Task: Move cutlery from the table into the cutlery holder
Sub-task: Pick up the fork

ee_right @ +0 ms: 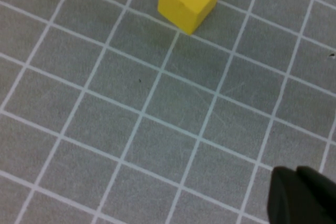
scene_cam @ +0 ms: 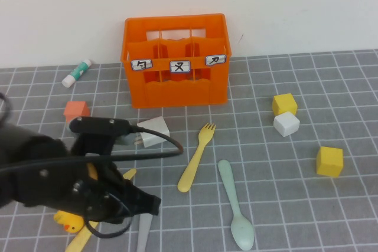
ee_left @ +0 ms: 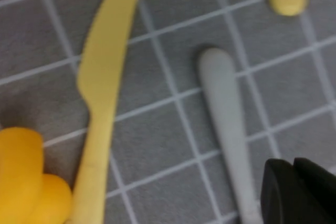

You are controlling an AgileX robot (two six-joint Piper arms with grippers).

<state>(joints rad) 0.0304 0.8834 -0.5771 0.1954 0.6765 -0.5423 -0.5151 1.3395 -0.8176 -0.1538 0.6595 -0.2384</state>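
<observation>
The orange cutlery holder [scene_cam: 175, 60] stands at the back of the table [scene_cam: 331, 81]. On the grid mat lie a yellow fork [scene_cam: 198, 156], a mint spoon [scene_cam: 236, 205], a grey utensil [scene_cam: 144, 231] and a yellow knife [scene_cam: 88, 233], which my left arm partly covers. My left gripper [scene_cam: 153, 203] hovers well above the table at the front left, shut and empty. In the left wrist view its tips [ee_left: 291, 169] sit just beside the grey utensil's handle [ee_left: 226, 114], with the knife [ee_left: 102, 93] further off. My right gripper [ee_right: 296, 174] is shut over bare mat and does not show in the high view.
A yellow duck [scene_cam: 68, 221] lies by the knife. An orange cube [scene_cam: 77, 111], a white wedge-shaped piece [scene_cam: 152, 131] and a white-and-green tube [scene_cam: 77, 72] are on the left. Two yellow cubes [scene_cam: 284, 104] [scene_cam: 329, 161] and a white cube [scene_cam: 286, 124] stand on the right.
</observation>
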